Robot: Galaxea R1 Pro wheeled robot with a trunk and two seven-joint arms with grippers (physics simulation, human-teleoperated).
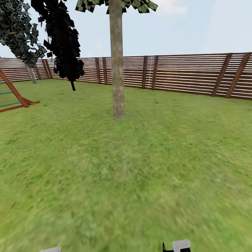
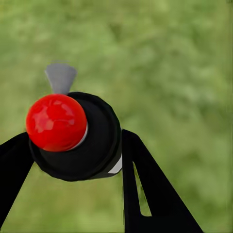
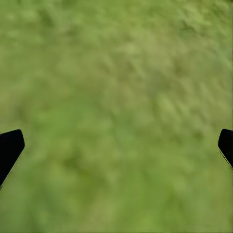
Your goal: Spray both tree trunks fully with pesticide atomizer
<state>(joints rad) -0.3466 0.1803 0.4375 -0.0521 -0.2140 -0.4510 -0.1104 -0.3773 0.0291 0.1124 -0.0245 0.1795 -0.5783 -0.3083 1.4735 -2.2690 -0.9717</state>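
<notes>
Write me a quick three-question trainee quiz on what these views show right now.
1. True or false: the left tool is shut on the pesticide atomizer.
2. The tree trunk ahead stands on: A) concrete paving B) the lawn C) a stepping slab.
3. Fill in: the right tool is ____, with only grass between its fingertips.

Key: 1 true; 2 B; 3 open.

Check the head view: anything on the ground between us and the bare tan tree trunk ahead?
Bare lawn runs up to the tree trunk; the head view shows that.
</notes>
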